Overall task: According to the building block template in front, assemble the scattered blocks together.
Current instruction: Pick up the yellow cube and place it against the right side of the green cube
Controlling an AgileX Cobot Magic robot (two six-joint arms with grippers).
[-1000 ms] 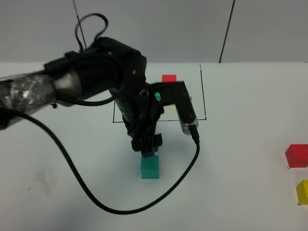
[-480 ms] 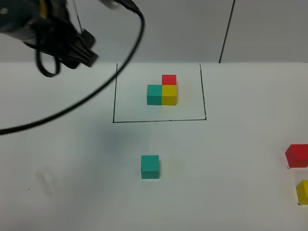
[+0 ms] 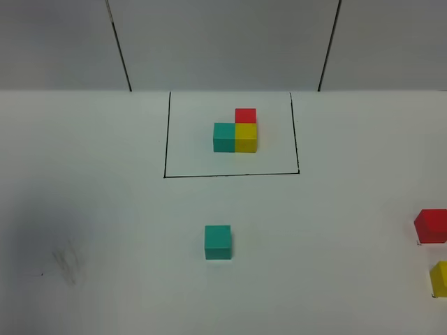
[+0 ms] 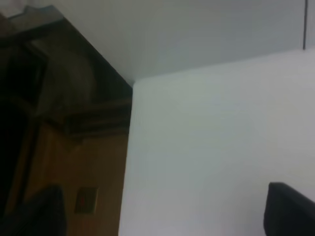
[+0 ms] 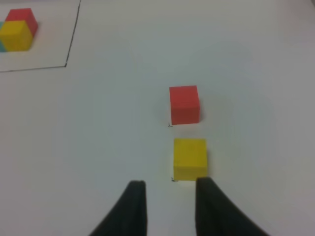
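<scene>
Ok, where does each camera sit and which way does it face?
Exterior high: above, facing down on the table, building block template, loose teal cube; no arm shows.
Left wrist: faces the table's edge and the room beyond; the left gripper shows.
Right wrist: low, facing yellow cube and red cube; the right gripper shows.
Shared: exterior and right wrist both see template, red and yellow cubes.

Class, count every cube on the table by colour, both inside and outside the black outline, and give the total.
Teal: 2 (framed teal cube, loose teal cube)
Yellow: 2 (framed yellow cube, loose yellow cube)
Red: 2 (framed red cube, loose red cube)
Total: 6
</scene>
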